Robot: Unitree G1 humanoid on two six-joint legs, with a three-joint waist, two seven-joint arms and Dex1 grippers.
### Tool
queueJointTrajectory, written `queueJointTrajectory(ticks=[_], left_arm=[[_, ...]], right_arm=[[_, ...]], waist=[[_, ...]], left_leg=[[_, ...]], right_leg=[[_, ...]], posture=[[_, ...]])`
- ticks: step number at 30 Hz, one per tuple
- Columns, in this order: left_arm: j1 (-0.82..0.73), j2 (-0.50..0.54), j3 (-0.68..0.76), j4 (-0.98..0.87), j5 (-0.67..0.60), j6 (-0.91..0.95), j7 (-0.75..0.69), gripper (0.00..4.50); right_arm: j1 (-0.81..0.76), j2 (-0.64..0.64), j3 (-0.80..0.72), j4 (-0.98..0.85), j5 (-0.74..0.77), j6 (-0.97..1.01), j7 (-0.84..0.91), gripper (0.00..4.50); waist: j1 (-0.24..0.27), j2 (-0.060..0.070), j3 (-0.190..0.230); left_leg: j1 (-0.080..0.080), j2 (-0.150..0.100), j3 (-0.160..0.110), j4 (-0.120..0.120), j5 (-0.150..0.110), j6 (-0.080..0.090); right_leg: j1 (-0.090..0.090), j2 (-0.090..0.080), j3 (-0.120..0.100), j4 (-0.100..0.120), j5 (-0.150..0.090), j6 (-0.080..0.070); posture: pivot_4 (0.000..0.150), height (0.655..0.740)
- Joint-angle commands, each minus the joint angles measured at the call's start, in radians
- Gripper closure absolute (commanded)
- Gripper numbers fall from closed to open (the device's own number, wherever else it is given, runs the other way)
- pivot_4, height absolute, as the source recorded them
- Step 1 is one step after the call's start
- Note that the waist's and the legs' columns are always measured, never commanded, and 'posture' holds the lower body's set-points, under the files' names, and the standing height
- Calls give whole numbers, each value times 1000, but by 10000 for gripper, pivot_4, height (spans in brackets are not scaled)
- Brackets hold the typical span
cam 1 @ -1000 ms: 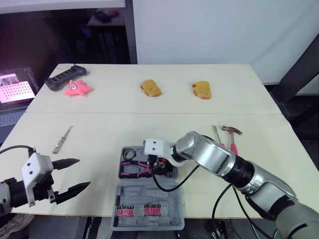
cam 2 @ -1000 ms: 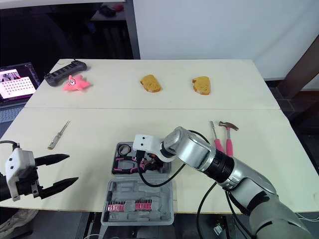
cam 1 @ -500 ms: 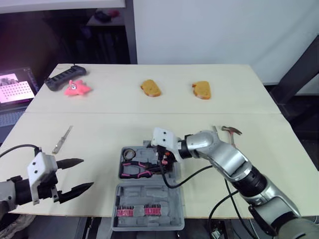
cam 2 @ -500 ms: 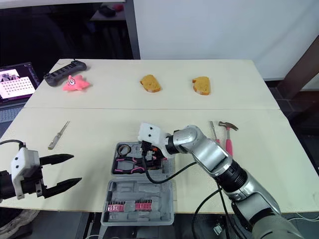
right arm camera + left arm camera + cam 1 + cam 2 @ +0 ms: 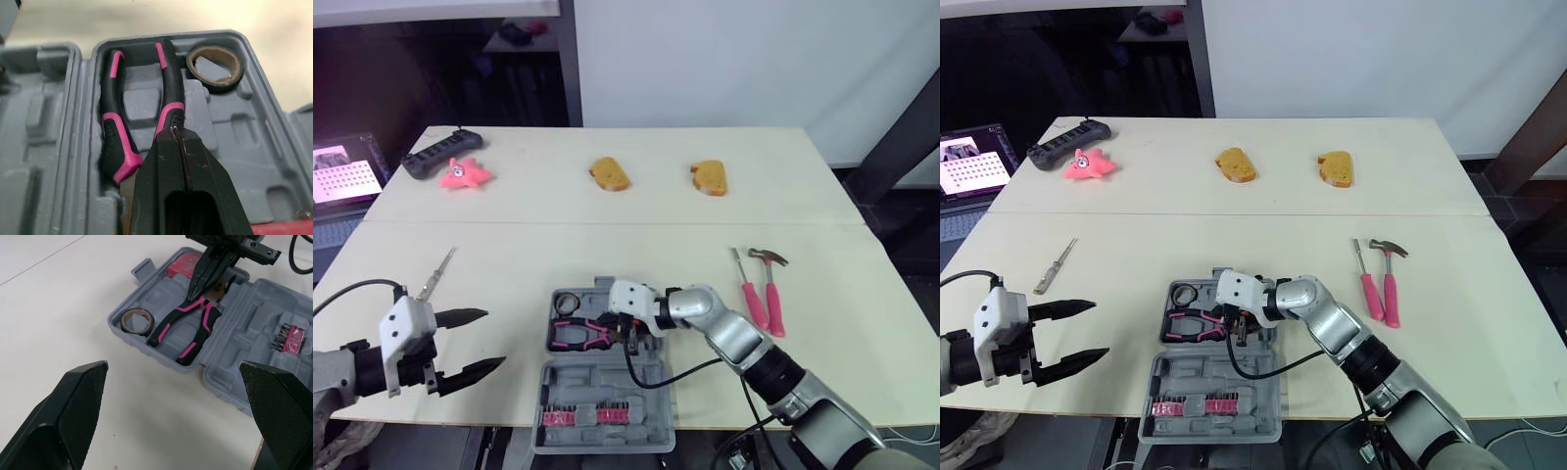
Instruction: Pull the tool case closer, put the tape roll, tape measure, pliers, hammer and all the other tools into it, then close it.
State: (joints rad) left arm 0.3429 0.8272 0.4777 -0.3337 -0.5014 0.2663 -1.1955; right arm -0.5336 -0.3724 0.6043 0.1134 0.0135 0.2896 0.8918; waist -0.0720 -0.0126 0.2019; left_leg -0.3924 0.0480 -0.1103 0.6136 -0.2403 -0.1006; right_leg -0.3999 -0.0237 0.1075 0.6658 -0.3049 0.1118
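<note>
- We judge the packing step is in hand. The right pincer (image 5: pixel 194 290), clenched on nothing, stands tip-down on or just over the head of the pliers (image 5: pixel 579 333), which lie in the open tool case (image 5: pixel 607 384).
- The tape roll (image 5: pixel 567 302) sits in the case just left of that pincer. The hammer (image 5: pixel 770 292) and a pink-handled screwdriver (image 5: pixel 745 292) wait on the tabletop (image 5: pixel 607 235) well to its right.
- The left pincer (image 5: pixel 491 339) hangs released beside the case, with a slim metal tool (image 5: pixel 435 274) beyond it.
- Next, we reckon, the right pincer must lift clear and reach for the hammer.
- The left wrist view adds a red item (image 5: pixel 182 265) behind the right pincer, perhaps the tape measure. The right wrist view settles that its fingers are pressed together.
</note>
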Motion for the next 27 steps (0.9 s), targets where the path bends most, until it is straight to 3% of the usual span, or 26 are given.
queueJointTrajectory(ticks=[1,9,12,16,19,22,25,27], left_arm=[[8,9,4,-14,5,-21,3,0],[13,14,-33,-11,52,-42,14,0],[5,10,-49,-9,63,-43,25,0],[-28,30,-88,33,125,-41,59,0],[-22,87,-143,99,246,-147,45,0],[-43,129,-189,124,238,-143,-10,0],[-114,142,-223,179,207,-91,-35,8174],[-147,137,-245,214,201,-83,-46,18821]], right_arm=[[31,-3,74,124,-106,-25,2,44867],[36,36,38,161,-125,-32,-6,44867],[31,50,-24,115,-70,-126,1,44867],[43,76,-209,-10,110,-243,36,44867],[32,-8,-242,-65,127,-243,119,44867],[51,-186,-269,-119,164,-207,285,44867],[97,-327,-286,-132,167,-193,367,45000],[126,-371,-282,-105,128,-243,371,45000]], waist=[[-1,0,-2],[-1,-12,-14],[0,-12,-15],[2,-9,-11],[2,-8,-10],[6,-7,-10],[26,-5,-7],[23,-5,-7]], left_leg=[[2,0,0,0,0,0],[18,0,0,-3,0,0],[18,1,0,-3,0,0],[12,1,0,-3,0,0],[3,1,0,0,0,0],[3,1,0,-1,0,0],[1,-1,0,-1,0,0],[1,0,0,-1,0,0]], right_leg=[[2,0,0,0,0,0],[16,0,1,-1,-5,-8],[16,1,1,-1,-6,-8],[10,1,1,-1,-5,-8],[4,1,0,0,-3,-4],[3,0,0,-1,-3,-4],[3,-1,-1,-2,-4,-4],[2,0,-1,-1,-5,-6]], posture=[[1500,7400],[1500,7400],[1500,7400],[1500,7400],[1500,7400],[1500,7400],[1500,7400],[1500,7400]])
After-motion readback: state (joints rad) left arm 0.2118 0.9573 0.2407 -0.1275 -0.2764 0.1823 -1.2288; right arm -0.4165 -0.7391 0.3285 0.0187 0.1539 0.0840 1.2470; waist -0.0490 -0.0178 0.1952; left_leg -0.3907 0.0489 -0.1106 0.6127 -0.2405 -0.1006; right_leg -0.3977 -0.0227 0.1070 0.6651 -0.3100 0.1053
